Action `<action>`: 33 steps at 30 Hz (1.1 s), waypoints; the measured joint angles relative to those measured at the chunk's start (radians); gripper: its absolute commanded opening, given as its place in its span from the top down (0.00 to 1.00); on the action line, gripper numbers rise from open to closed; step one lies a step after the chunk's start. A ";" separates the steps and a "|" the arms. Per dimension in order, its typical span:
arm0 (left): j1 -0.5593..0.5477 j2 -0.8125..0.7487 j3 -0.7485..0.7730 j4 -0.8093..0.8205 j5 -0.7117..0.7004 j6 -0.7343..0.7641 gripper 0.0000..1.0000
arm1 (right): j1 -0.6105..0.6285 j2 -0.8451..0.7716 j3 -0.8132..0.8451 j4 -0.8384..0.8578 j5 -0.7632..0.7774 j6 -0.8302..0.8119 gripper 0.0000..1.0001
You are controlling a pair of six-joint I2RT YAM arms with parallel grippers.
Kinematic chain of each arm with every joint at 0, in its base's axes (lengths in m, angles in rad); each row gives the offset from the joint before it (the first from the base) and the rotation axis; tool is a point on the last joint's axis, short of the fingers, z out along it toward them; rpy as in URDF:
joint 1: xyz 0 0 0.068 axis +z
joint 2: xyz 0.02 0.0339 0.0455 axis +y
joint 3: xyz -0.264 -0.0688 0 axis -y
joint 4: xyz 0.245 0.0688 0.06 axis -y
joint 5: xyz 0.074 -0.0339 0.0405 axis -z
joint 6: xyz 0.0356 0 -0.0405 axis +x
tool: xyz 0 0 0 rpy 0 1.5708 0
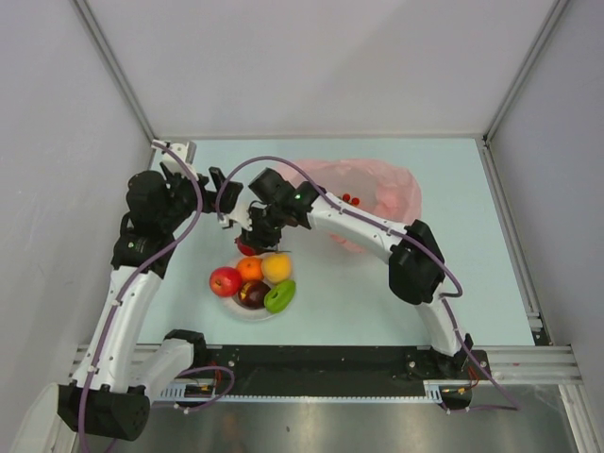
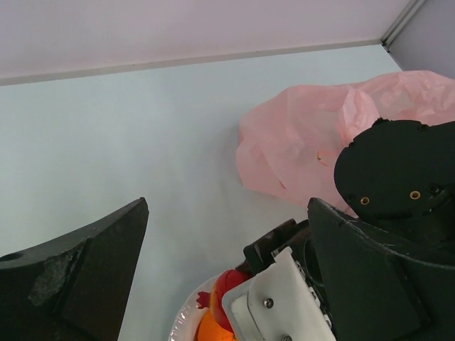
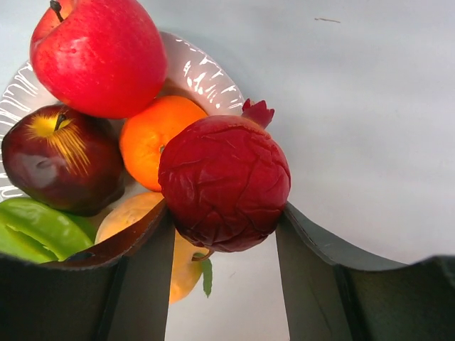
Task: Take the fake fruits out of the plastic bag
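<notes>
- Our right gripper (image 3: pixel 222 227) is clamped on a dark red fruit (image 3: pixel 224 181), just above the rim of the white plate (image 3: pixel 206 74) and not set down yet.
- We count five fruits (image 1: pixel 249 268) on the plate already.
- Our left gripper (image 1: pixel 196 177) hangs wide open, empty.
- Some red berries (image 1: pixel 349 199) show at the plastic bag (image 1: pixel 382 189) — we reckon those are what's left.

Glossy fake fruits (image 1: pixel 252 280), a round white ribbed plate (image 3: pixel 206 74), a pale mint desk (image 1: pixel 377 302).
A wrinkled crimson pomegranate (image 3: pixel 224 185), bright red apple (image 3: pixel 99 57), maroon apple streaked yellow (image 3: pixel 60 160), plain orange ball (image 3: pixel 149 145), lime-green fruit (image 3: pixel 35 231); the thin translucent plastic bag (image 1: pixel 387 189) is pink.
</notes>
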State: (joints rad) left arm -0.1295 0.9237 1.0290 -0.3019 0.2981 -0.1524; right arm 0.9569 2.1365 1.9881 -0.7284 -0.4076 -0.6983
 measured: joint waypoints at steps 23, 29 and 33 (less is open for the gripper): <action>0.001 0.049 0.000 0.009 0.051 -0.006 0.00 | 0.092 -0.089 -0.161 -0.024 0.018 -0.088 0.31; 0.001 0.055 0.000 0.010 0.054 -0.005 0.00 | 0.092 -0.089 -0.161 -0.024 0.015 -0.089 0.36; 0.001 0.057 0.000 0.011 0.055 -0.006 0.00 | 0.092 -0.089 -0.161 -0.024 0.007 -0.088 0.40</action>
State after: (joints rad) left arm -0.1287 0.9806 1.0286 -0.2909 0.3534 -0.1581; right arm 1.0492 2.0476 1.8267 -0.7525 -0.4004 -0.7864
